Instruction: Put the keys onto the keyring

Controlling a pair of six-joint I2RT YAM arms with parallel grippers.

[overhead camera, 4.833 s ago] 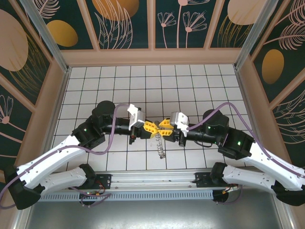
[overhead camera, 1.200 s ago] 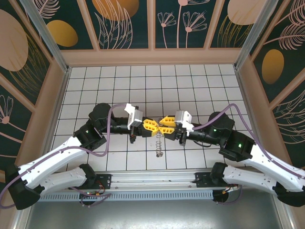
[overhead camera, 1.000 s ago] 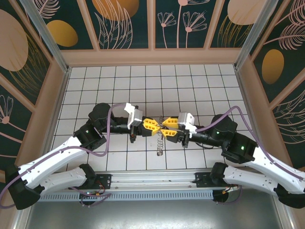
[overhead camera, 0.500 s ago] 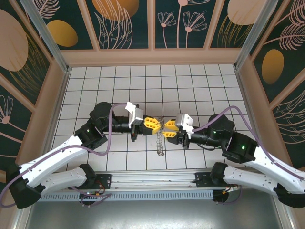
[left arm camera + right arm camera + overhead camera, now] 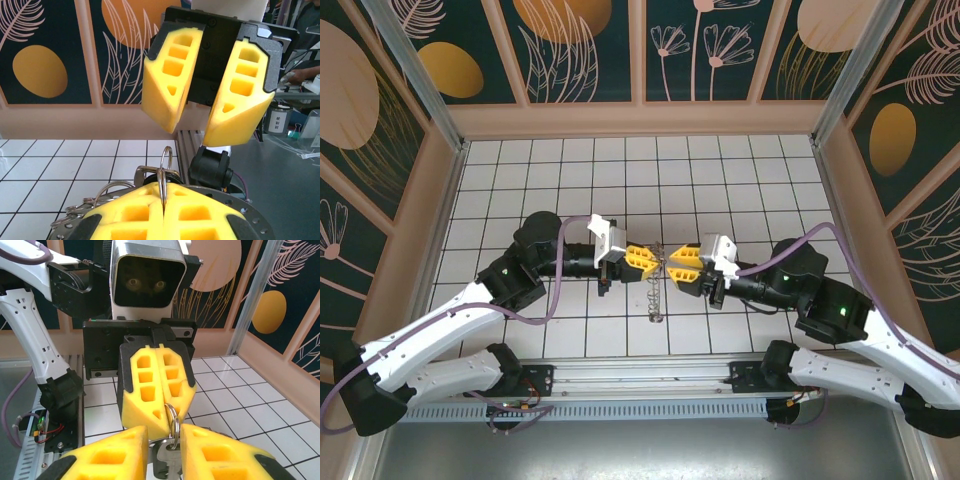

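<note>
Both grippers tip to tip over the middle of the white tiled floor (image 5: 720,180), keyring between them.

Left gripper (image 5: 650,258): jaws pressed together, pinching the thin wire of the keyring (image 5: 162,176) edge-on, so the ring stands upright out of the fingertips and clear of the floor. From the ring a chain (image 5: 657,297) of small metal pieces trails toward the near side. Right gripper (image 5: 675,266): jaws spread, facing the left one, fingertips just beside the ring; in the right wrist view the ring sits in the gap between its fingers, closer to one finger, contact cannot be told. A silver key (image 5: 164,457) hangs on the ring, low in that same gap.
</note>
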